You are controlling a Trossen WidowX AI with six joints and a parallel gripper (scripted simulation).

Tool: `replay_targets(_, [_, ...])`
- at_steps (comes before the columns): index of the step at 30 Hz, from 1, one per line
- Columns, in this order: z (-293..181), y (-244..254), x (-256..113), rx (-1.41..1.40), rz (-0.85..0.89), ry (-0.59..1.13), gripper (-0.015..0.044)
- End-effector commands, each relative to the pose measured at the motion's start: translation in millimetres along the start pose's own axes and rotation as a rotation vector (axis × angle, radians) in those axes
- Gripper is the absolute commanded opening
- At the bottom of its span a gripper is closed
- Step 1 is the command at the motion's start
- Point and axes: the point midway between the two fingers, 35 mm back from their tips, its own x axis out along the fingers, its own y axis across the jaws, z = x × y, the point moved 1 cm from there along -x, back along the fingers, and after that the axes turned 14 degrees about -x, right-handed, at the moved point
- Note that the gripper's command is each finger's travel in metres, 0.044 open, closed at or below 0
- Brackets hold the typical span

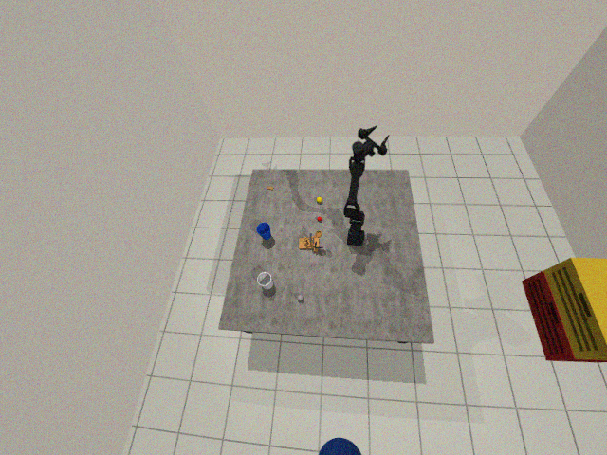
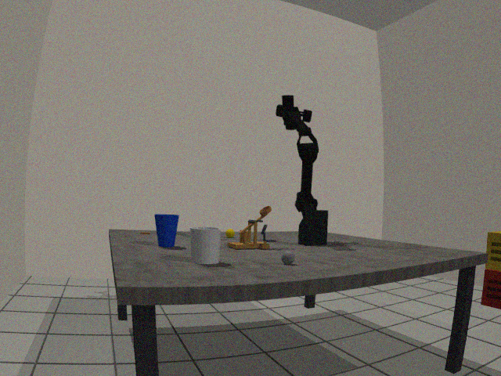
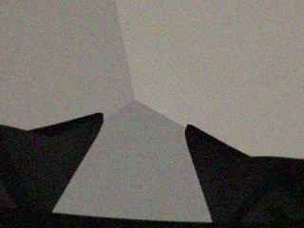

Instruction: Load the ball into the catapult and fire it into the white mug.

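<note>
The orange catapult (image 1: 303, 243) (image 2: 239, 245) stands mid-table, its throwing arm slanting up toward the robot's side. No ball shows in its spoon. The white mug (image 1: 268, 285) (image 2: 205, 247) stands upright at the front left. A yellow ball (image 1: 319, 199) (image 2: 229, 233) and a smaller red ball (image 1: 319, 219) lie behind the catapult; the red one is not visible in the exterior view. A grey ball (image 1: 300, 298) (image 2: 288, 258) lies to the right of the mug. My gripper (image 1: 382, 131) (image 3: 145, 123) is open and empty, high above the table and far from all of them.
A blue cup (image 1: 264, 230) (image 2: 165, 230) stands left of the catapult. A small orange piece (image 1: 269, 188) (image 2: 145, 233) lies at the back left of the grey table (image 1: 382, 308) (image 2: 161, 281). A yellow and red box (image 1: 583, 288) (image 2: 495, 258) is off the table to the right.
</note>
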Motion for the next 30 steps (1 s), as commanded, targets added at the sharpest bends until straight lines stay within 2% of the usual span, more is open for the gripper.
replay_targets(1, [1,0,0,0.002,-0.001,-0.002,0.0426])
replay_targets(2, [3,-1,2,0.006,-0.004,-0.008,0.0440])
replay_targets(16, [87,-40,47,0.240,-0.171,-0.265,0.0440])
replay_targets(30, [161,-84,59,0.516,-0.237,-0.528,0.0440])
